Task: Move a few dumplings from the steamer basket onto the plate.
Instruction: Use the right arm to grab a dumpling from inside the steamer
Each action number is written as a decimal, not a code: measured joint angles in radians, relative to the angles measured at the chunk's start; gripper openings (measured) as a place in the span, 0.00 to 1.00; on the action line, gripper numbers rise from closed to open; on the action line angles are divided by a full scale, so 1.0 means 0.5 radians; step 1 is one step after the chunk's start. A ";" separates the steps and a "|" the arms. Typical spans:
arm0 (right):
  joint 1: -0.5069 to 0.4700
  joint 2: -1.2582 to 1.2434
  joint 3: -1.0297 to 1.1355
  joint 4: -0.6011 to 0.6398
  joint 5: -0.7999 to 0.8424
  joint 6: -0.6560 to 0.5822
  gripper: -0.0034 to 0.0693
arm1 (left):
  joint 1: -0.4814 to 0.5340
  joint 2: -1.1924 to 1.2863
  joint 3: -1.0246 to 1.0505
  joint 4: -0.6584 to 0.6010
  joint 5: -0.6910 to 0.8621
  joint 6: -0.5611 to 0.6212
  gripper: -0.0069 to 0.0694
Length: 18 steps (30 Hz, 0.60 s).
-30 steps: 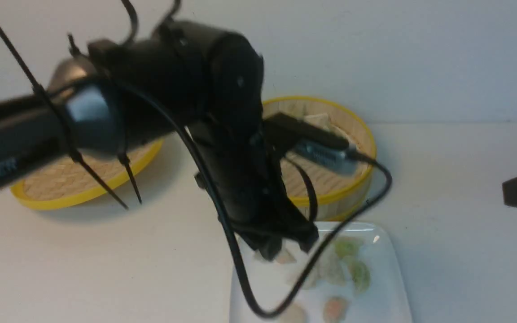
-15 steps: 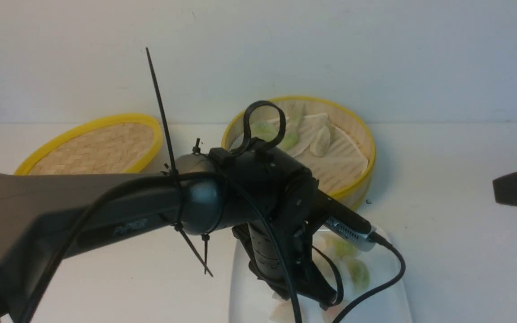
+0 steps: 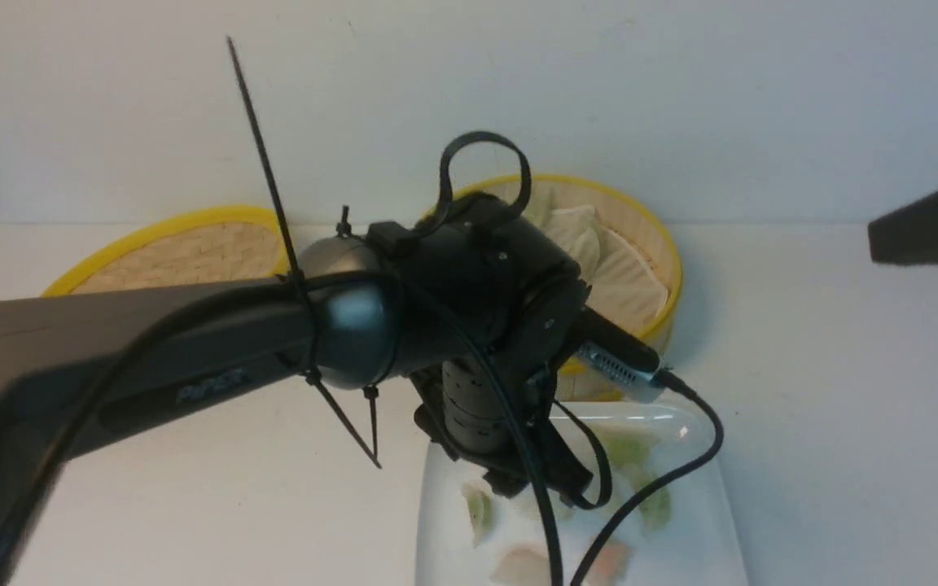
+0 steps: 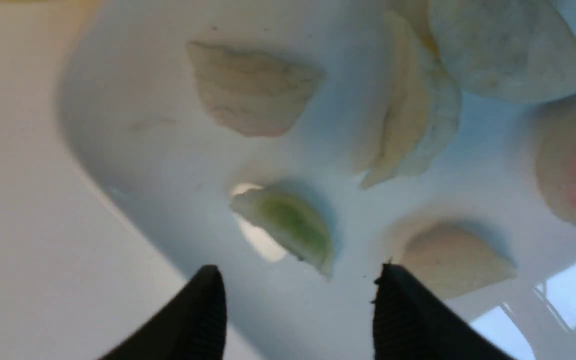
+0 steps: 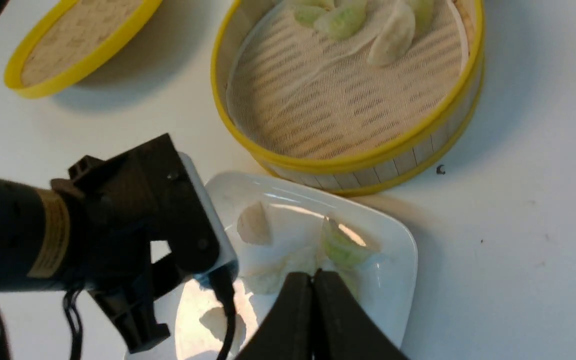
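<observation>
- Pale-green crescent dumpling (image 4: 288, 227) lying loose on glossy white square plate (image 4: 158, 150), among paler ones.
- Black left gripper (image 4: 298, 285) low over it, jaws spread and empty, likely for a grasp.
- Round bamboo steamer basket (image 5: 348, 160) just behind the plate, several dumplings (image 5: 388, 35) inside.
- Right gripper (image 5: 313, 275) closed, in motion at the right side.

Bright even light, soft shadows, glare on the plate (image 5: 393, 280).

Woven yellow-rimmed lid (image 3: 184, 248) flat on white table (image 3: 803, 366); pink-tinted dumpling (image 4: 575, 170) elsewhere.
</observation>
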<state>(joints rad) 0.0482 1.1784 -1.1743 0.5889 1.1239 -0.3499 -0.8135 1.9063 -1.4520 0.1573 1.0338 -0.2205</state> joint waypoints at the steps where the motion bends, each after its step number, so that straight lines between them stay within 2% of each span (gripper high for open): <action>1: 0.042 0.098 -0.086 -0.015 0.001 0.000 0.03 | 0.000 -0.086 -0.006 0.069 0.039 -0.032 0.38; 3: 0.155 0.306 -0.227 -0.052 0.001 0.016 0.03 | 0.000 -0.271 -0.006 0.193 0.117 -0.094 0.19; 4: 0.155 0.306 -0.227 -0.052 0.001 0.016 0.03 | 0.000 -0.291 -0.006 0.193 0.125 -0.094 0.19; 5: 0.244 0.465 -0.323 -0.099 0.001 0.045 0.03 | 0.000 -0.448 -0.008 0.252 0.201 -0.140 0.12; 11: 0.399 0.938 -0.679 -0.343 -0.034 0.278 0.08 | 0.000 -1.002 -0.008 0.262 0.343 -0.193 0.08; 14: 0.424 1.179 -0.870 -0.414 -0.060 0.350 0.15 | 0.000 -1.250 -0.008 0.217 0.363 -0.207 0.08; 17: 0.437 1.450 -1.089 -0.444 -0.082 0.378 0.28 | 0.000 -1.515 0.010 0.173 0.384 -0.218 0.08; 18: 0.437 1.466 -1.116 -0.446 -0.081 0.382 0.29 | 0.000 -1.531 0.014 0.169 0.383 -0.219 0.08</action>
<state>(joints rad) 0.2667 1.9115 -1.7322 0.3659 1.0833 -0.1589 -0.8135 1.1408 -1.4448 0.2419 1.2251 -0.3302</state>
